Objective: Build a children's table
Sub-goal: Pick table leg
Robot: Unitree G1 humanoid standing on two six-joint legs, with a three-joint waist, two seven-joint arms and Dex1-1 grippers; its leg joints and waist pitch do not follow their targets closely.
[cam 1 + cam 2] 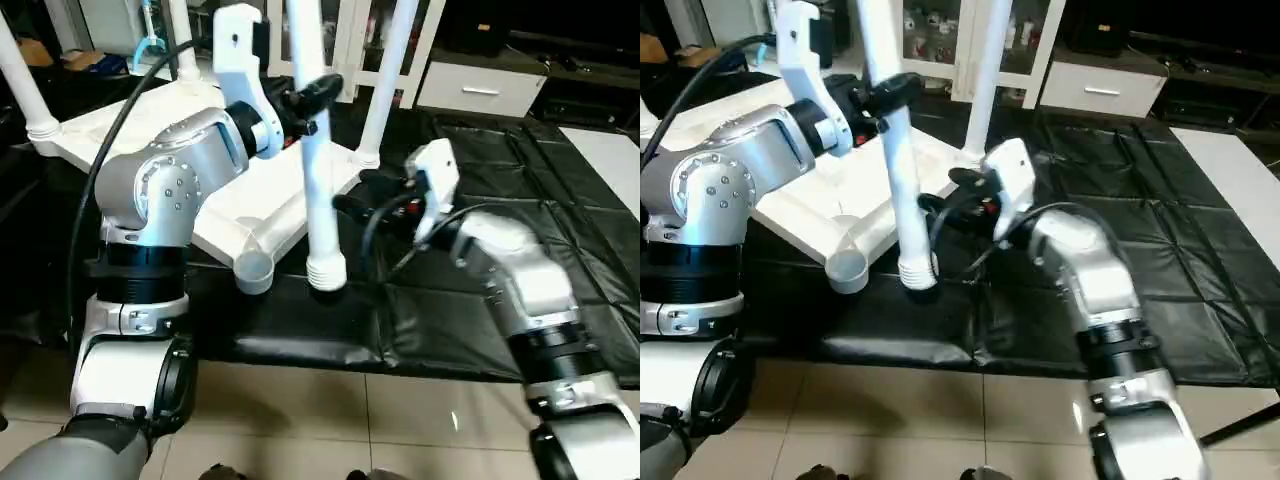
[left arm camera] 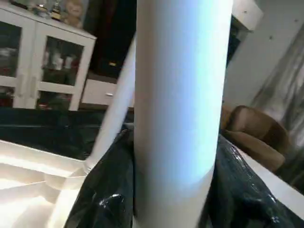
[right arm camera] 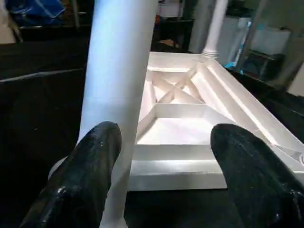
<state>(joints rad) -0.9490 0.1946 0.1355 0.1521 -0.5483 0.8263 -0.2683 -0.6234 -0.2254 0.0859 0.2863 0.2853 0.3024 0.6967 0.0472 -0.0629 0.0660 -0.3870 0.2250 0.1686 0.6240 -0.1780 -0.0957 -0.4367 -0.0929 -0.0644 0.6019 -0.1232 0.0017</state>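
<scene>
The tabletop [image 1: 250, 215] lies underside up on the black cover [image 1: 520, 260], presumably so its corner sockets face up for the legs. Three legs already stand in sockets at its other corners. The left gripper [image 1: 312, 100] is clenched on the fourth leg [image 1: 322, 200], holding it upright, its ribbed end just beside the empty near-corner socket [image 1: 254, 270], likely for lining up. The right gripper [image 3: 161, 156] is released, its fingers [image 3: 90, 166] spread beside the leg's lower part.
</scene>
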